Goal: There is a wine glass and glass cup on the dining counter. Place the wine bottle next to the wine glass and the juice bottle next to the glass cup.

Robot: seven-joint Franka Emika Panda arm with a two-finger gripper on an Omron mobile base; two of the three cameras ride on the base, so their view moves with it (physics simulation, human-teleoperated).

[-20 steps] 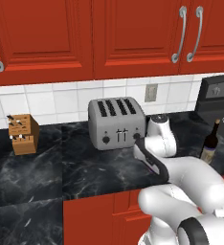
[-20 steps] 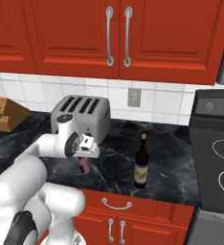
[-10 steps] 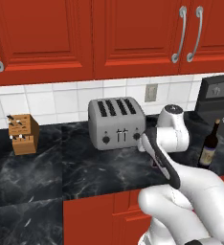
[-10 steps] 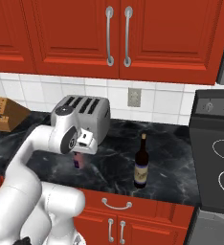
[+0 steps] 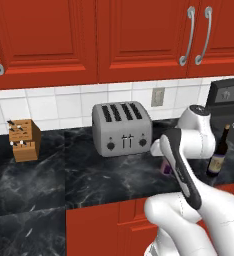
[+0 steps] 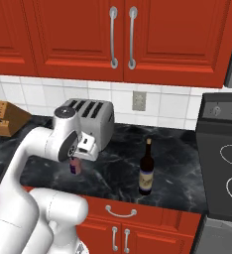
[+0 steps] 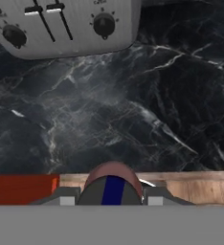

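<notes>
The gripper (image 7: 113,194) is clamping the juice bottle (image 6: 75,165) above the black marble worktop (image 6: 113,163), just before the toaster (image 6: 90,120); the wine bottle (image 6: 146,169) is standing apart, nearer the stove (image 6: 226,163).

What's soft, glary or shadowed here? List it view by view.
Left base view: even light, toaster crisp, no glare. Right base view: wine bottle sharp, evenly lit. Hand view: marble worktop looks soft and smeared; juice bottle looms large at the bottom.

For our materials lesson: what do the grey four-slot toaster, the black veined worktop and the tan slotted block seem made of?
Grey four-slot toaster: probably brushed metal, judging by its even matte grey sheen. Black veined worktop: looks like polished marble, with white veins. Tan slotted block: apparently wood, plain tan faces.
</notes>
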